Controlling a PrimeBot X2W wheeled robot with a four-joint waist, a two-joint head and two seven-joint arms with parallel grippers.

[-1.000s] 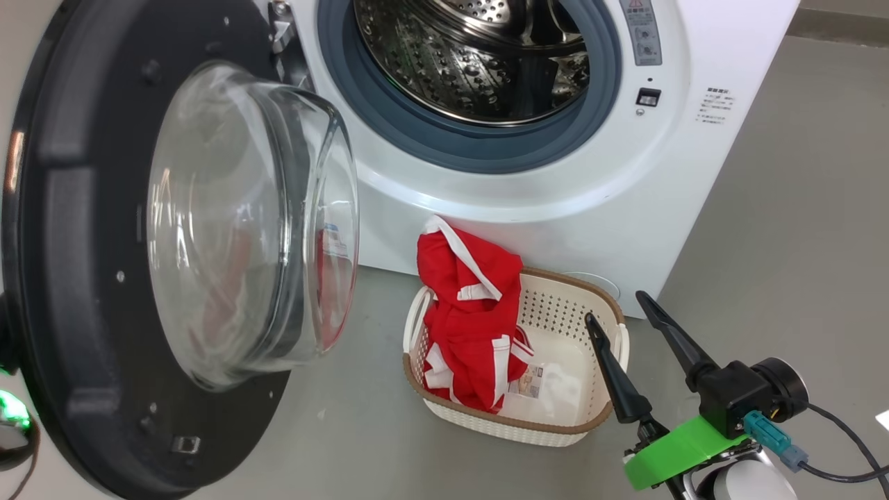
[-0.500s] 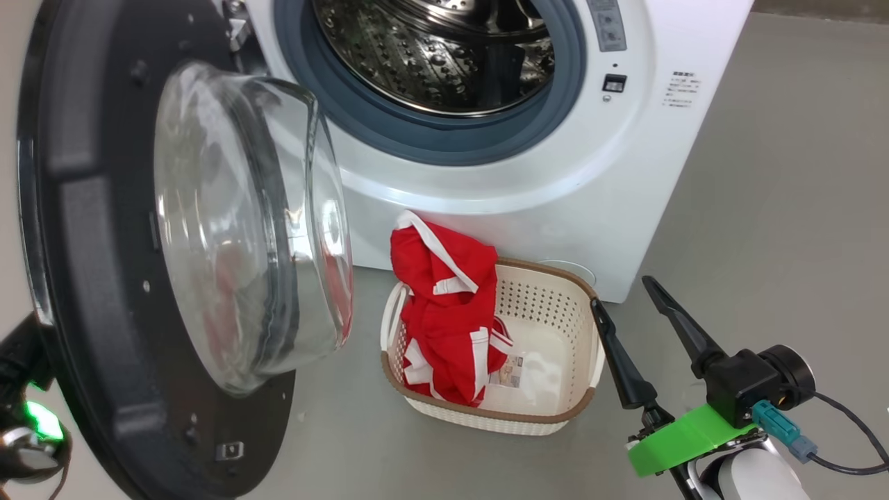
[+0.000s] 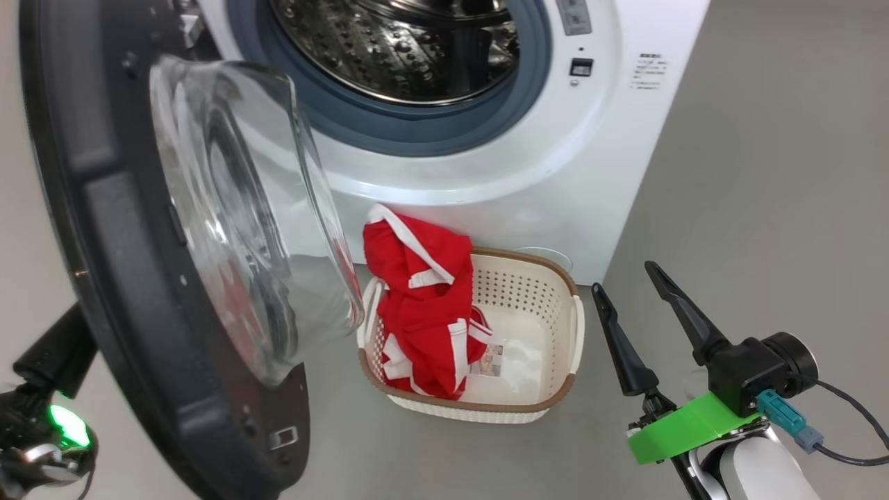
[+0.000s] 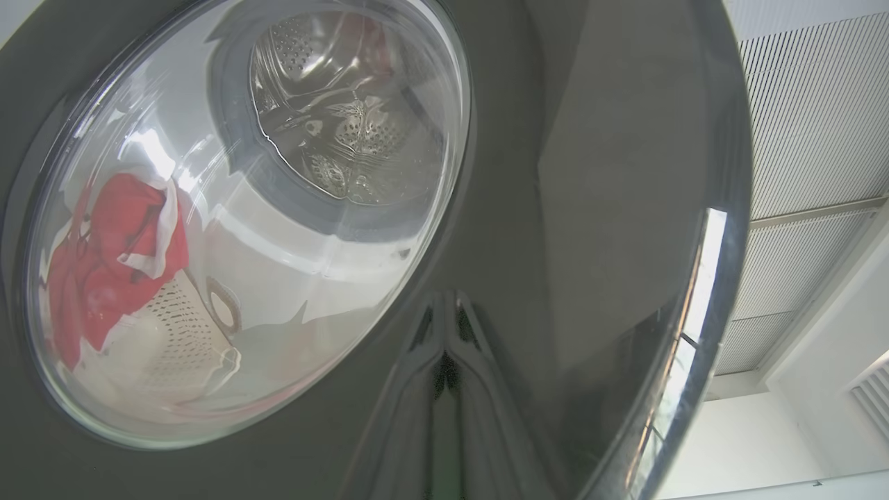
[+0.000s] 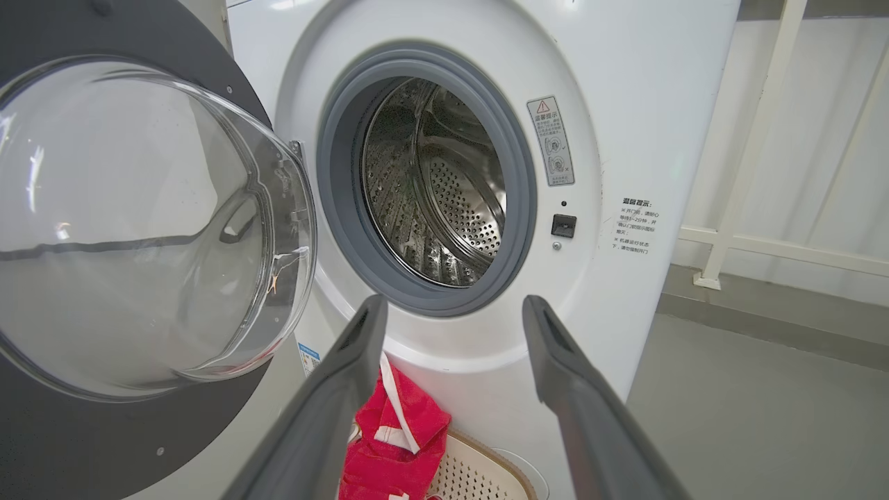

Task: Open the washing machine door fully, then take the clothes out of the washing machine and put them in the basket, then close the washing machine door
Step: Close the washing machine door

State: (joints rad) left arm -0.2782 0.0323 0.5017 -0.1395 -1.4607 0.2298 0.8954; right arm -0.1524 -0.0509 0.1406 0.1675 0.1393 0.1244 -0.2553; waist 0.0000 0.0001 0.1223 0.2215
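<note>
Left wrist view: left end effector (image 4: 444, 326) was closed, fingertips against the glossy black rim of the washing machine door (image 4: 590, 173). Right end effector (image 3: 623, 278) stood wide, holding nothing, just beside the basket (image 3: 535, 292). Red clothes (image 3: 417, 298) lay inside it, before the washing machine (image 3: 486, 187).

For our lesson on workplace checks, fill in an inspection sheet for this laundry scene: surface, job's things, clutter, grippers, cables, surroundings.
Surface: smooth grey floor.
Job's things: red clothes heaped in the left of the basket, rising above its rim; washing machine door stands open; washing machine drum looks emptied, as far as visible.
Clutter: nothing seen.
Grippers: left gripper, fingers shut, tips apparently against the door's glossy outer face; right gripper, fingers open, holding nothing, beside the basket.
Cables: black cable with a teal plug at the right wrist.
Surroundings: white railing right of the machine.
</note>
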